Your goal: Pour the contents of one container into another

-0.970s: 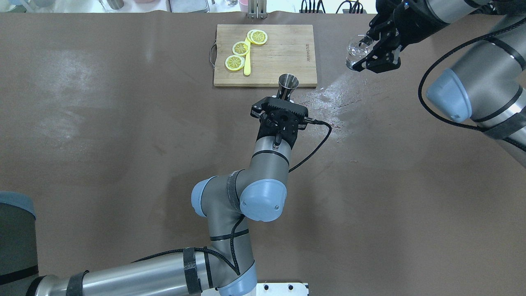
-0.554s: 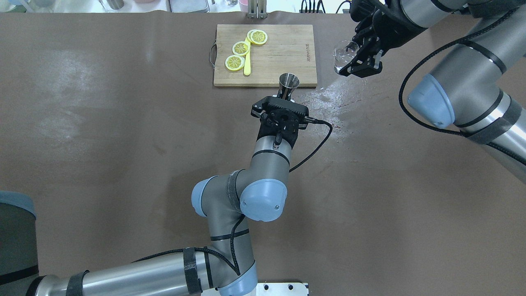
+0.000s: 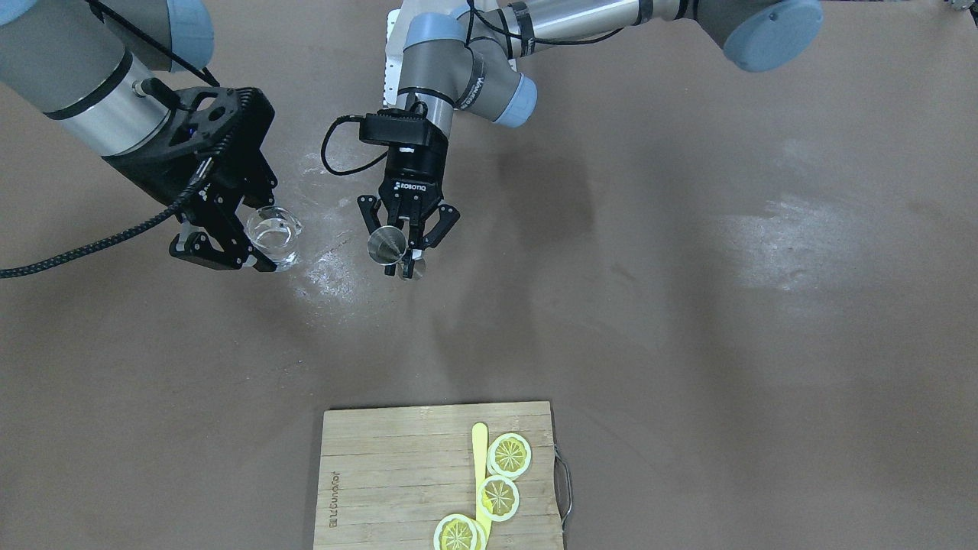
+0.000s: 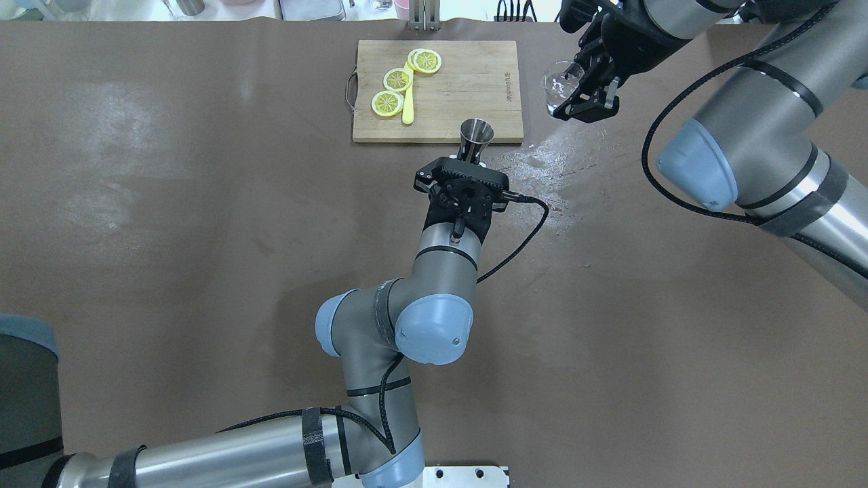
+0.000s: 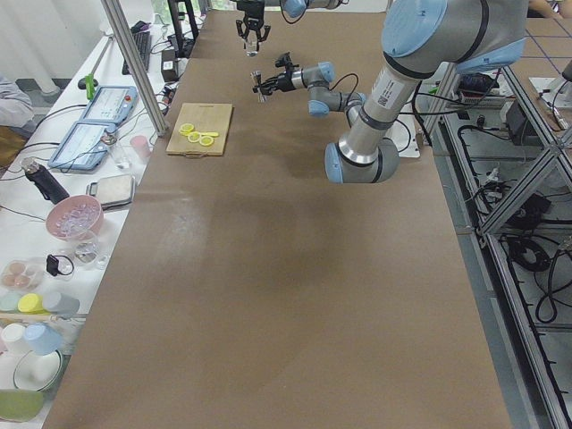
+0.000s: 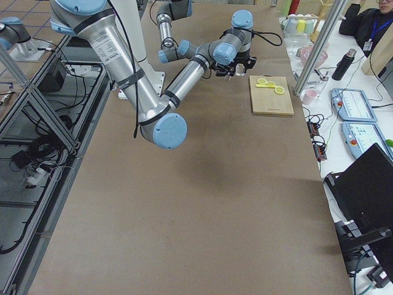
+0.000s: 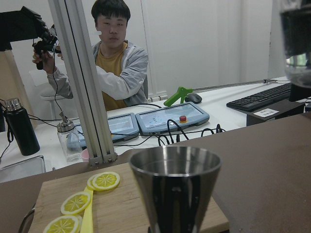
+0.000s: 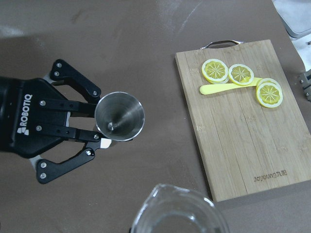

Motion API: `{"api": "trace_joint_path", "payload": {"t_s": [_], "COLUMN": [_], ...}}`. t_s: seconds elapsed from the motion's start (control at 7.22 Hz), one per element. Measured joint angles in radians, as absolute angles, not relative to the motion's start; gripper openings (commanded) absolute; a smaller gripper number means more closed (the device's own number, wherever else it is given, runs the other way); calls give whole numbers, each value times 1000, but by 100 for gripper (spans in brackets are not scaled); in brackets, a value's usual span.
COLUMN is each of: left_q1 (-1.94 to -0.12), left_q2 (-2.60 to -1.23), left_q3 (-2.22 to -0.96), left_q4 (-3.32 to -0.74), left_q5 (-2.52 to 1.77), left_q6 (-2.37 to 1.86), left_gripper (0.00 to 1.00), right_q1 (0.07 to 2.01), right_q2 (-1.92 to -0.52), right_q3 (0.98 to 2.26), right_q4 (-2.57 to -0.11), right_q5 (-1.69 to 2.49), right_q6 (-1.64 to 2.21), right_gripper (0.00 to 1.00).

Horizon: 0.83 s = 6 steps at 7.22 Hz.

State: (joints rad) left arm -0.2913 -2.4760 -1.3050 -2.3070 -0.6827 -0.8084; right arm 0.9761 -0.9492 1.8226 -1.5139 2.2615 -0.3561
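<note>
The left fingers (image 8: 77, 136) pinch the jigger (image 3: 387, 244) at its narrow waist. The jigger is upright, open mouth up, just off the board's (image 4: 468, 88) edge nearest the robot, by the corner on the robot's right. Whether its base touches the surface (image 4: 203, 203) I cannot tell. The left arm reaches toward the board from the robot's side, its wrist level.

The right fingers (image 3: 233, 241) pinch the cup (image 3: 273, 235) by its wall. The cup is held in the air, roughly upright, beyond the board's edge on the robot's right and well apart from the jigger. Some clear liquid appears to be in it. In the right wrist view its rim sits low in the picture, with the jigger's mouth beyond it.

A wet patch (image 4: 556, 159) shines on the surface off the same near-right corner of the board. Four lemon slices (image 4: 387, 103) and a yellow stick (image 4: 407, 108) lie on the board's other half. Past the board's far edge, a person (image 7: 116, 63) sits at a white desk.
</note>
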Motion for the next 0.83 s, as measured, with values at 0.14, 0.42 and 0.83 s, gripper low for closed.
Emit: {"api": "trace_joint_path", "payload": {"t_s": [0.14,0.42,0.83], "left_q1": [-291,-291,-291], "left_q2": [-2476,-2476,-2475], "left_q3": [-1306,-1307,-1310], "left_q4": [-2307,-2307,-2307], "left_q5": [-683,-682,-681], "left_q6": [-808,-808,-808], "left_gripper": [0,0,0], "right_q1": [963,935,893], "right_q2": [-942,-920,-861], "right_q3": [1828,1837,1835], "right_q4": [-1532,-1592,-1705], "right_q5": [2239,2187,2122], "right_q6": [-357,-392,-473], "right_gripper": [0,0,0]}}
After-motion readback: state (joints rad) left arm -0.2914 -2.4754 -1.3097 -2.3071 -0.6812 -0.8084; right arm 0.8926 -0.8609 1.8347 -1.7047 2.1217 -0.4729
